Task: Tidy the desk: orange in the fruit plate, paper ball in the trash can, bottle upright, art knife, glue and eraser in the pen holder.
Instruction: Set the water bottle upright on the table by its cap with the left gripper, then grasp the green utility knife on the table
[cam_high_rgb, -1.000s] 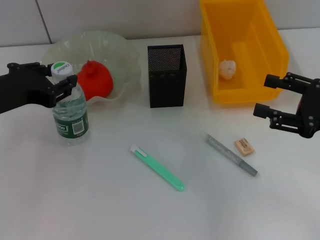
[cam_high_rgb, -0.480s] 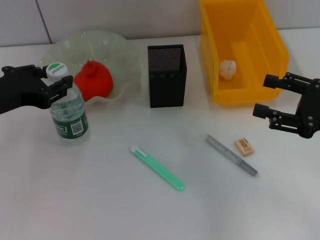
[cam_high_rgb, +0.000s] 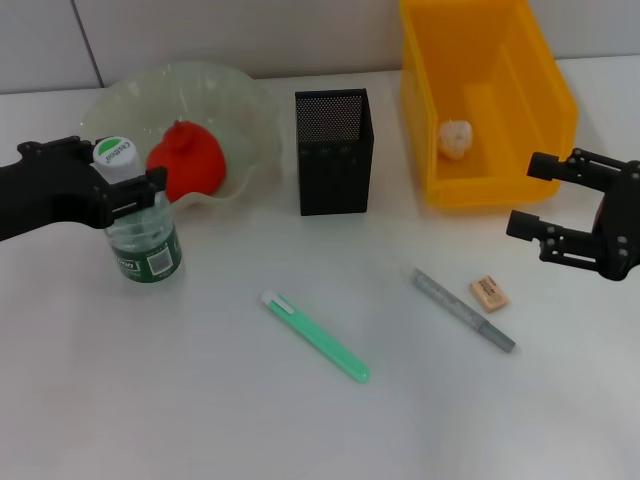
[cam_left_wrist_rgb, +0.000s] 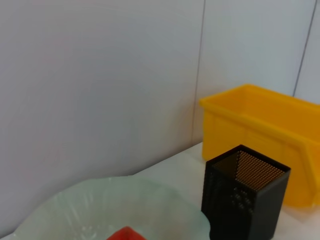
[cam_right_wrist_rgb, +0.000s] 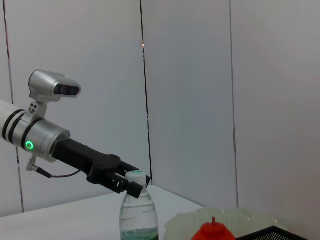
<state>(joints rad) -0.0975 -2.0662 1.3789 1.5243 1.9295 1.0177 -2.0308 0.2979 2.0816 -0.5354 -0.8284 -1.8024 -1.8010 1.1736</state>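
Observation:
The clear bottle (cam_high_rgb: 143, 238) with a green label stands upright at the left, and my left gripper (cam_high_rgb: 112, 172) is shut on its neck just below the cap. From the right wrist view the bottle (cam_right_wrist_rgb: 138, 212) and that gripper (cam_right_wrist_rgb: 128, 182) show the same hold. The red-orange orange (cam_high_rgb: 187, 160) lies in the pale-green fruit plate (cam_high_rgb: 245, 110). The paper ball (cam_high_rgb: 455, 138) sits inside the yellow trash can (cam_high_rgb: 500, 185). A green art knife (cam_high_rgb: 315, 337), a grey glue stick (cam_high_rgb: 463, 310) and the tan eraser (cam_high_rgb: 488, 292) lie on the table. My right gripper (cam_high_rgb: 535, 192) hovers open above the eraser.
The black mesh pen holder (cam_high_rgb: 334, 165) stands between the plate and the trash can, with nothing visible in it. The left wrist view shows the pen holder (cam_left_wrist_rgb: 245, 200), the trash can (cam_left_wrist_rgb: 260, 130) and the plate's rim (cam_left_wrist_rgb: 115, 200) against a pale wall.
My left gripper has shifted the bottle slightly right and toward the front, after leaning it left for a moment. The right arm has stayed still.

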